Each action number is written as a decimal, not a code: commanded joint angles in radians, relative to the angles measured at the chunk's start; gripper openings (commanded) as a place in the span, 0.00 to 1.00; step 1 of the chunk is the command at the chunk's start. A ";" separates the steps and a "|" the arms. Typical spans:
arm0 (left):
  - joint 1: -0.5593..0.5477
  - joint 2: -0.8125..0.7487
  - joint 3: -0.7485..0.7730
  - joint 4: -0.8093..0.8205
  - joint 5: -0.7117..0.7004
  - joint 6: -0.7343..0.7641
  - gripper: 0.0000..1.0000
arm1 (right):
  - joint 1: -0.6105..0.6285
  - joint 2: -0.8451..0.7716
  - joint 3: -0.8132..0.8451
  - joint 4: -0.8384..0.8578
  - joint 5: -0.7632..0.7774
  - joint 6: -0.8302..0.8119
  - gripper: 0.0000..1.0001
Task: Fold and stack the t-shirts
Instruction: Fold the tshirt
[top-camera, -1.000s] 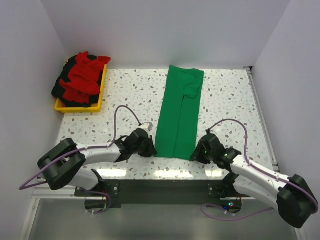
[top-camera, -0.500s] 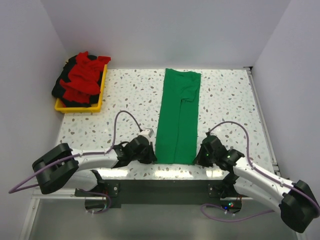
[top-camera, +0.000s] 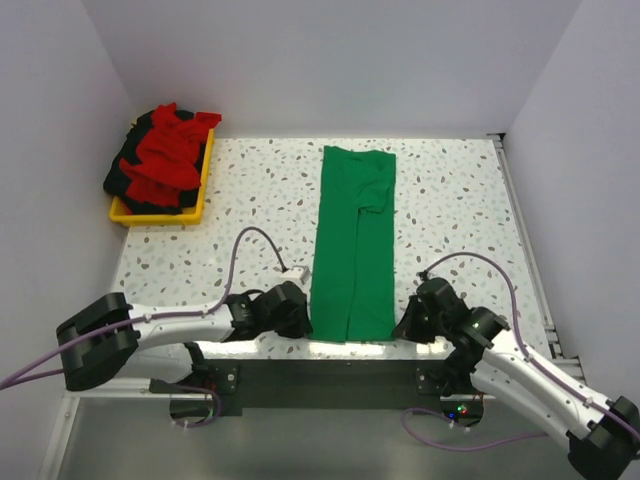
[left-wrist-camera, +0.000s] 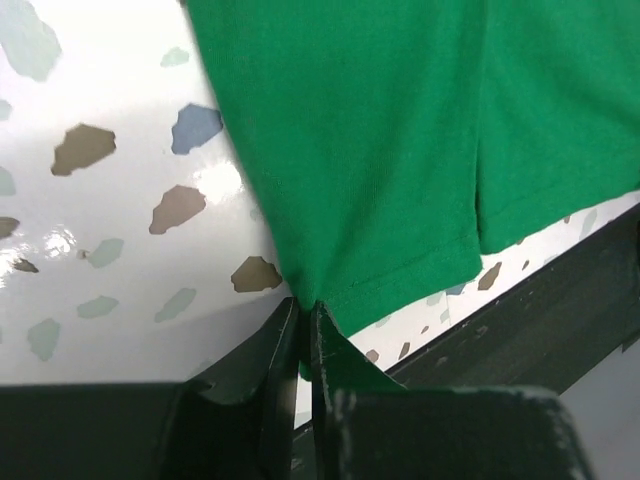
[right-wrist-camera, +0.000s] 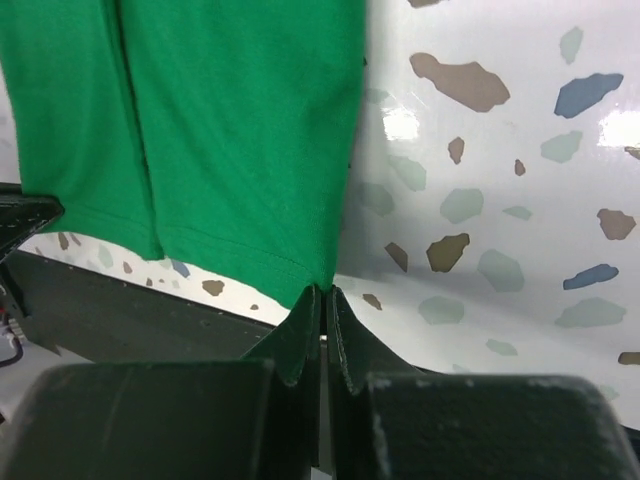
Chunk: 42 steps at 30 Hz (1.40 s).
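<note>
The green shirt (top-camera: 355, 240) lies long and flat on the table (top-camera: 460, 200). The left gripper (left-wrist-camera: 305, 312) and right gripper (right-wrist-camera: 323, 295) each pinch a near corner, it seems. It looks soft, light and floppy, so corners are good spots to hold.

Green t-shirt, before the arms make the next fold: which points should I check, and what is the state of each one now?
1. Near left corner of the green t-shirt pinched by the left gripper: ok.
2. Near right corner pinched by the right gripper: ok.
3. Shirt lies as one long flat strip: ok.
4. Each grip holds all cloth layers: cannot tell.
5. The red shirt and the dark shirt lie apart from it, in the yellow tray: ok.
</note>
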 joint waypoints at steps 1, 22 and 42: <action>0.002 0.012 0.128 -0.085 -0.080 0.044 0.15 | 0.002 0.029 0.103 -0.020 0.023 -0.023 0.00; 0.395 0.491 0.753 -0.122 0.013 0.196 0.14 | -0.274 0.801 0.615 0.348 0.105 -0.223 0.00; 0.469 0.363 0.443 -0.041 0.090 0.176 0.36 | -0.315 0.747 0.416 0.471 -0.090 -0.227 0.00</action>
